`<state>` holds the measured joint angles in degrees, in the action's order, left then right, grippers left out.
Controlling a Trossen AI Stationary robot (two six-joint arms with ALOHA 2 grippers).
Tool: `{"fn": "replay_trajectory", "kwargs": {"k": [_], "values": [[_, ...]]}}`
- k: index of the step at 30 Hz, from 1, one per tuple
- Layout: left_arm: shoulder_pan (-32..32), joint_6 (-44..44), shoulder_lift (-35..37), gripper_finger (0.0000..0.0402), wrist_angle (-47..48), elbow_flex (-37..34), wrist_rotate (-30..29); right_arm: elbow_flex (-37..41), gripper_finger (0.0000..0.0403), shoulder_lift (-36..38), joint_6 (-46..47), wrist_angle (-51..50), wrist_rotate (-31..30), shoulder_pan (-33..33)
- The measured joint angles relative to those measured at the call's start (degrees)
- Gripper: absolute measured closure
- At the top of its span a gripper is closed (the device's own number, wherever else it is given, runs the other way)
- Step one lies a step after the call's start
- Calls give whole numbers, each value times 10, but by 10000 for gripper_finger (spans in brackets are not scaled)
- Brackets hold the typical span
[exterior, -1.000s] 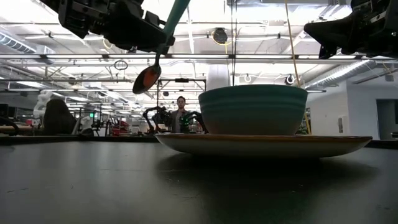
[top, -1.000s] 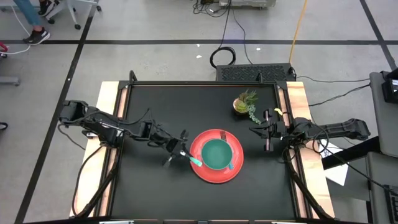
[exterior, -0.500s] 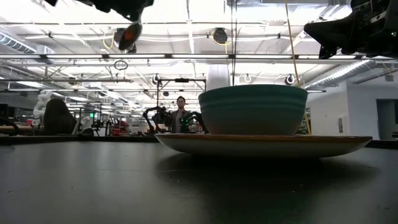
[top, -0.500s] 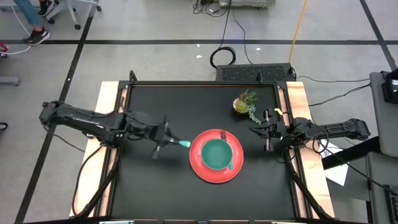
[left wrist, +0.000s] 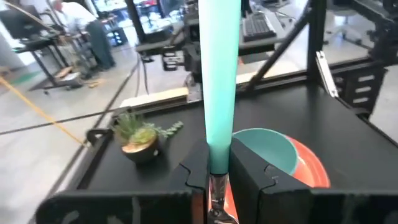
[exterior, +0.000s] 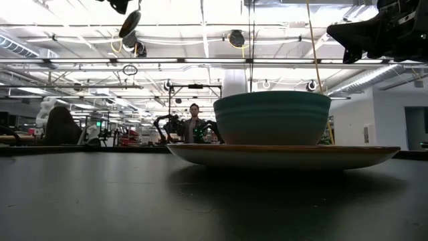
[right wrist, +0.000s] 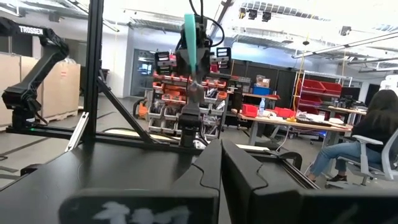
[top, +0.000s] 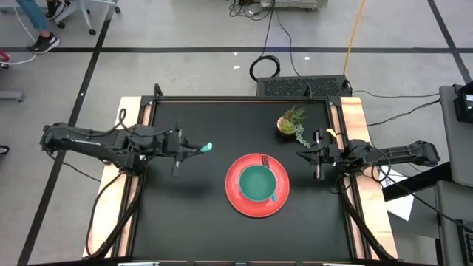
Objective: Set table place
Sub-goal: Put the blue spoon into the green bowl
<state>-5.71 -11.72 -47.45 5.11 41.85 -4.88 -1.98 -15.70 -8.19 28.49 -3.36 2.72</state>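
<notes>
Spoon (top: pixel 194 150) placement is what our coming move turns on, as we judge it. Our left hand (top: pixel 177 151) holds the spoon in the air over the left part of the bench (top: pixel 185 222), well apart from the red plate (top: pixel 235 201), which lies toward the right arm's side from it. The teal bowl (top: pixel 256 183) sits on the plate, and the fork (top: pixel 264 159) shows its tines at the plate's far rim, partly hidden by the bowl.

In the high view the spoon's long axis runs across the bench, teal handle end pointing toward the plate. In the low view its metal bowl shows high above the bench top, so it still has to come down. The left wrist view shows the teal handle running straight out between the two fingers, which are closed tight on it near the metal neck.

Because the left hand has the spoon already and the free bench beside the plate lies on its side, we judge the left arm to be the one to set it down there, handle parallel to the plate's edge.

Our right hand (top: pixel 318 156) waits at the right edge of the bench, near the small potted plant (top: pixel 293 122), fingers pressed together and holding nothing.
</notes>
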Motion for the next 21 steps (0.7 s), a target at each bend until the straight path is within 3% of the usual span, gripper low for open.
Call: {"fn": "replay_trajectory", "kwargs": {"k": [6,13,21], "values": [[0,-7,43,364,32,-4,-71,0,403,0,0,0,0,0],[0,6,111,364,33,-46,-110,0,403,0,0,0,0,0],[0,48,167,364,-43,-133,-107,0,403,0,0,0,0,0]]}}
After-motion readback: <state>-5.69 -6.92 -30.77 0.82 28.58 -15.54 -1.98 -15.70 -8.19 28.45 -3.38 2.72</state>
